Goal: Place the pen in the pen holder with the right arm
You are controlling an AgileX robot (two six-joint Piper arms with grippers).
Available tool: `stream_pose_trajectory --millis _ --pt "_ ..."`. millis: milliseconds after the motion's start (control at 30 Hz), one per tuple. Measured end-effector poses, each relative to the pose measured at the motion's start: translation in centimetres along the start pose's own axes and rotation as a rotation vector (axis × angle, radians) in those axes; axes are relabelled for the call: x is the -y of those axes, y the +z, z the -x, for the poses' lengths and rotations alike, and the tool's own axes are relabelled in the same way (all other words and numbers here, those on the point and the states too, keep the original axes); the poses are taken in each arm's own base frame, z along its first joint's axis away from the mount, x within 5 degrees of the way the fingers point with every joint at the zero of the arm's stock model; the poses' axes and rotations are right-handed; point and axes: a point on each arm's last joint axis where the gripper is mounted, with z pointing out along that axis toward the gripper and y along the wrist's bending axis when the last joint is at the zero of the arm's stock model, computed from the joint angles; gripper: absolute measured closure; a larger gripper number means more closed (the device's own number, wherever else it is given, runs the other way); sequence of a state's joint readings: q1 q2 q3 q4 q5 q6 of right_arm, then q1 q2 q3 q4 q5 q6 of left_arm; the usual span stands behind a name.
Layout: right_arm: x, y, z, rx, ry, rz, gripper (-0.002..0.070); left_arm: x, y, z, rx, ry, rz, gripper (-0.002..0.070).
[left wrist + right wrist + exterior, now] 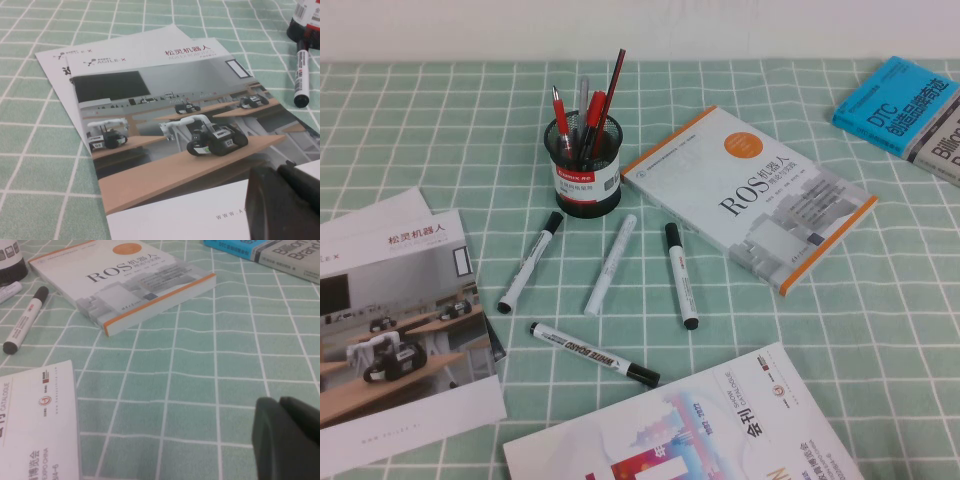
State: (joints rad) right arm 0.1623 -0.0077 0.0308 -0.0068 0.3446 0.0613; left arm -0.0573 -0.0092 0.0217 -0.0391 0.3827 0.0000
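Note:
A black mesh pen holder (583, 160) with several red and grey pens in it stands at the table's back middle. Several markers lie in front of it: a black-capped one at the left (530, 262), an all-white one (610, 264), a black-capped one at the right (681, 275), and one nearer the front (593, 354). Neither gripper shows in the high view. My right gripper (277, 402) is shut and empty, low over bare cloth, well apart from the right marker (26, 320). My left gripper (278, 169) is shut and empty over a brochure (165, 125).
A ROS book (750, 190) lies right of the holder, with more books (905, 105) at the back right. A brochure (395, 320) lies at the left and a catalogue (690, 430) at the front. The green checked cloth (880, 330) is bare at the right.

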Motion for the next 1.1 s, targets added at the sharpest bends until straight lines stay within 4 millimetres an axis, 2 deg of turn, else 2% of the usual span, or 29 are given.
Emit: stream_pose_trajectory --millis 1100 --pt "-0.03 0.0 0.25 0.027 0.006 0.004 0.0696 0.0 0.0 0.0 0.0 0.0 0.0 0.0679"
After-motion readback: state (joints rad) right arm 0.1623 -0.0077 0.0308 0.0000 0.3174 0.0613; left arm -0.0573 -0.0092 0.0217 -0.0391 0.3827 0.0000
